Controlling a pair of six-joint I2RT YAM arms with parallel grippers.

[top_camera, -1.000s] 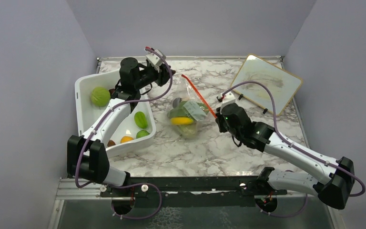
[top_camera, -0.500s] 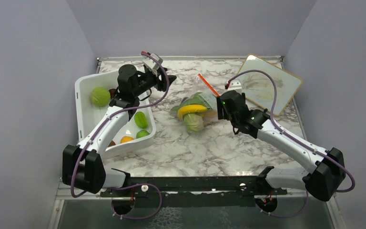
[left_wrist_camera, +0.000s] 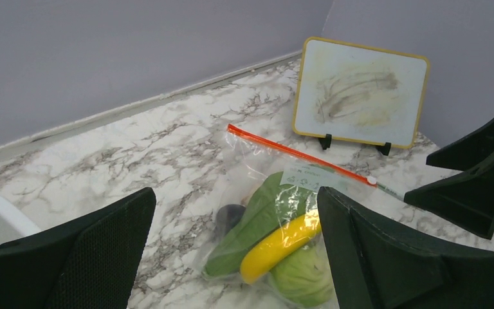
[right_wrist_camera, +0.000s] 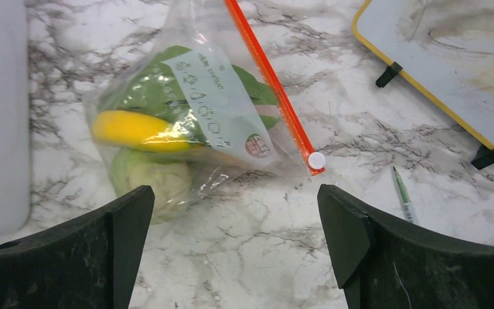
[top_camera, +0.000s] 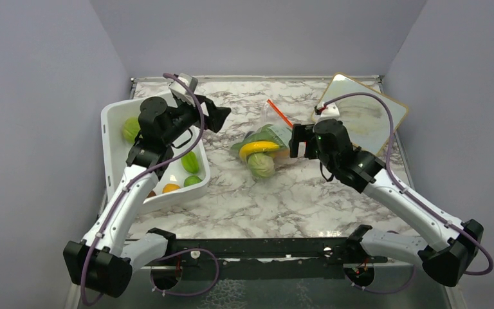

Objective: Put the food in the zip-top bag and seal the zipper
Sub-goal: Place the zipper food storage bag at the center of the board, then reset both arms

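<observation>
The zip-top bag (top_camera: 265, 145) lies flat on the marble table, free of both grippers. Through its clear plastic (right_wrist_camera: 186, 129) show a yellow piece of food (right_wrist_camera: 138, 131), a green leafy piece (left_wrist_camera: 257, 215) and a pale green cabbage (right_wrist_camera: 151, 180). The red-orange zipper (right_wrist_camera: 270, 90) runs along the mouth, its white slider (right_wrist_camera: 316, 161) at the near end. More food sits in the white tub (top_camera: 112, 116): a green ball (top_camera: 128, 129), green pieces (top_camera: 191, 161) and an orange one (top_camera: 170, 188). My left gripper (top_camera: 215, 116) hangs open left of the bag, and my right gripper (top_camera: 299, 141) stands open at its right.
A yellow-framed whiteboard (top_camera: 360, 119) leans on its stand at the back right. A green pen (right_wrist_camera: 402, 193) lies on the table between the bag and the board. The tub's long side faces the bag on the left.
Both grippers opened and the right one let go of the bag, which dropped flat onto the table. The left arm drew back to the left; the right gripper rose slightly to the right.
</observation>
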